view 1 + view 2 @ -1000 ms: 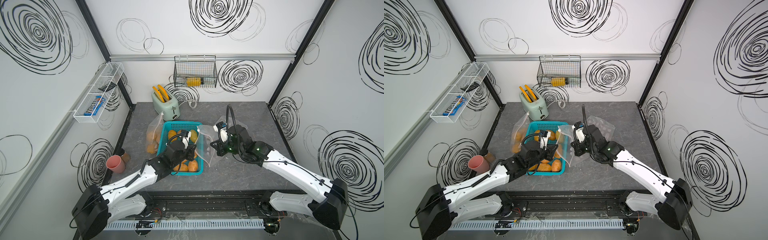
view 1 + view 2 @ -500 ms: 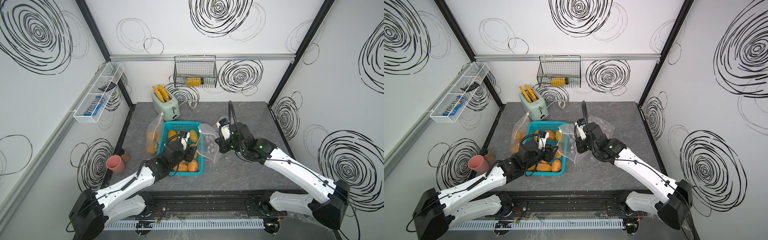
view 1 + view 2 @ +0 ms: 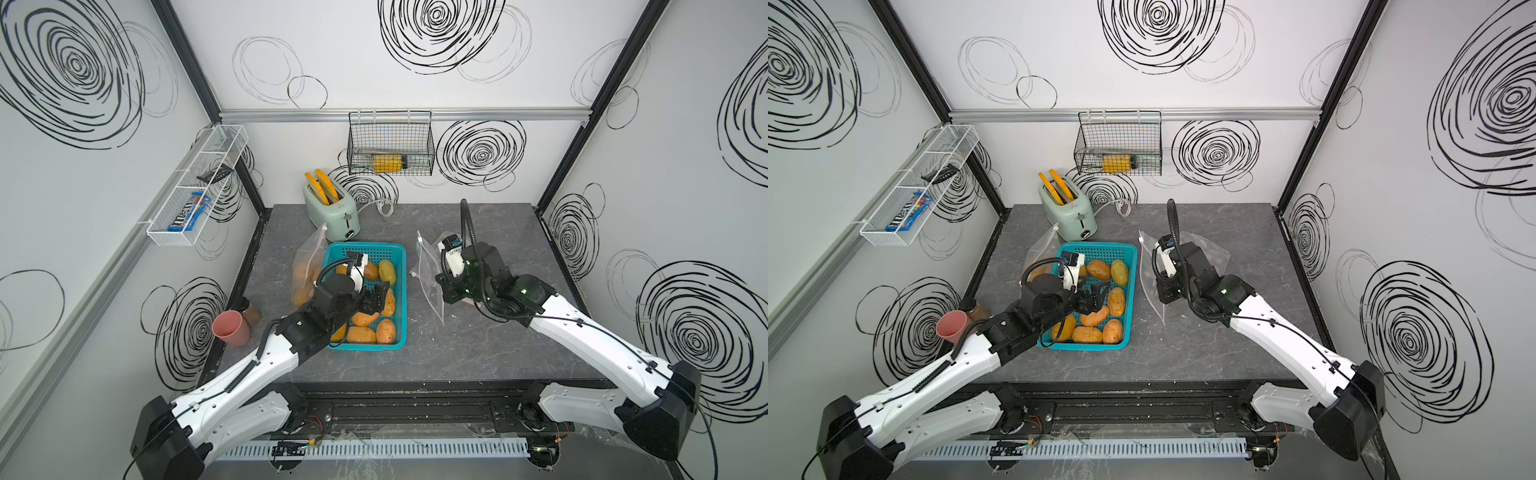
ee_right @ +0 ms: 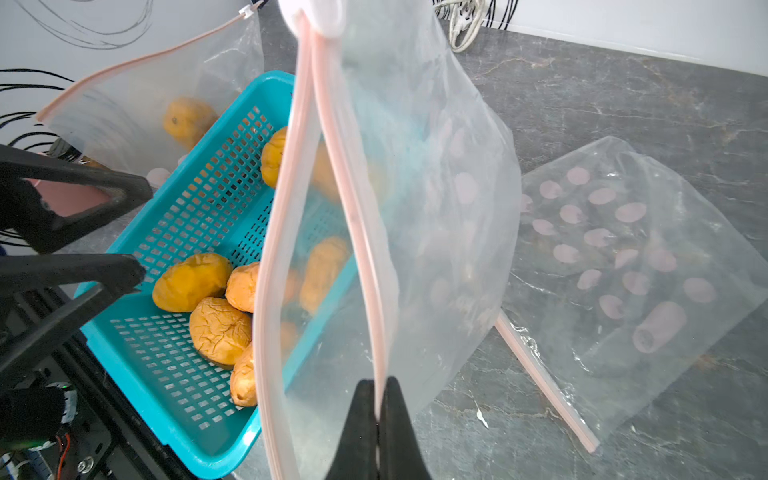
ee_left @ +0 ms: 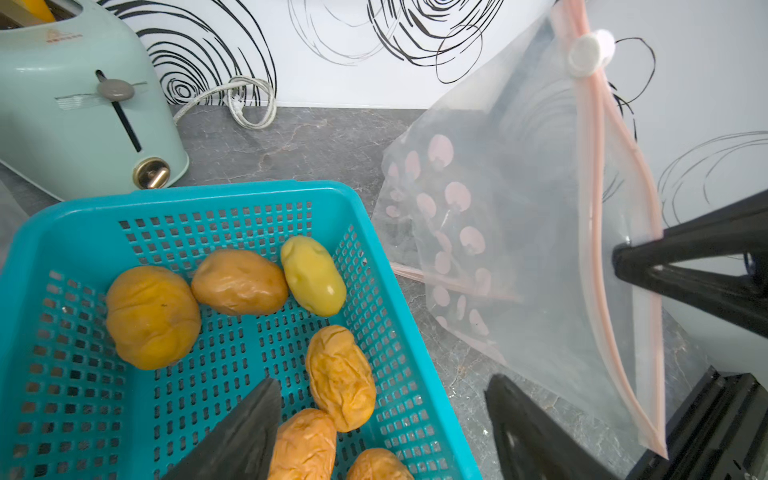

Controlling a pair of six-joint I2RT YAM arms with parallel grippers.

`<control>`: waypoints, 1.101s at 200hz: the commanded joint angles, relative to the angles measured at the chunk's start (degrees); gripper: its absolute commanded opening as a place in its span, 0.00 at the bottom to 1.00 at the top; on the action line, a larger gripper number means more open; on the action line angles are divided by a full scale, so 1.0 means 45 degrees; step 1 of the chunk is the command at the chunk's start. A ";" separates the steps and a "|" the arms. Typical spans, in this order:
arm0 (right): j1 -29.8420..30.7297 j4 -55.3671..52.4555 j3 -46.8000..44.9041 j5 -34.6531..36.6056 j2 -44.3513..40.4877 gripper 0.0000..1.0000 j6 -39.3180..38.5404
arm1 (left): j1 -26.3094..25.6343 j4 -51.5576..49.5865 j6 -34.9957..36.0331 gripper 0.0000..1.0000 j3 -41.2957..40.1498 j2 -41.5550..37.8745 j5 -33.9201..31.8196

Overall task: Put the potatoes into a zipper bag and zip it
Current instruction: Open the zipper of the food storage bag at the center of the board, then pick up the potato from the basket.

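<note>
Orange-brown potatoes and one yellow-green potato lie in the teal basket; beside it the clear zipper bag hangs upright, empty, mouth parted.

- Left tool — jaws have spread, releasing the zipper bag.
- It now hangs from the right tool alone, clear of the basket.
</note>
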 commanded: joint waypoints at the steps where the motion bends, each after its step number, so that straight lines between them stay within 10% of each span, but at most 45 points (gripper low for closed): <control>1: -0.0060 -0.0432 0.0554 0.0564 -0.0144 0.00 -0.0190 | 0.0414 -0.0173 0.0027 0.86 0.0470 0.0090 -0.0446; 99: -0.0004 -0.0550 0.0329 0.0157 -0.0206 0.00 -0.0195 | 0.2998 -0.0041 -0.1471 0.92 0.1623 0.4384 -0.2434; 220: 0.0135 -0.0190 -0.0137 -0.0094 -0.0165 0.00 -0.0298 | 0.3925 0.0413 -0.1099 0.75 0.3170 0.8568 -0.3412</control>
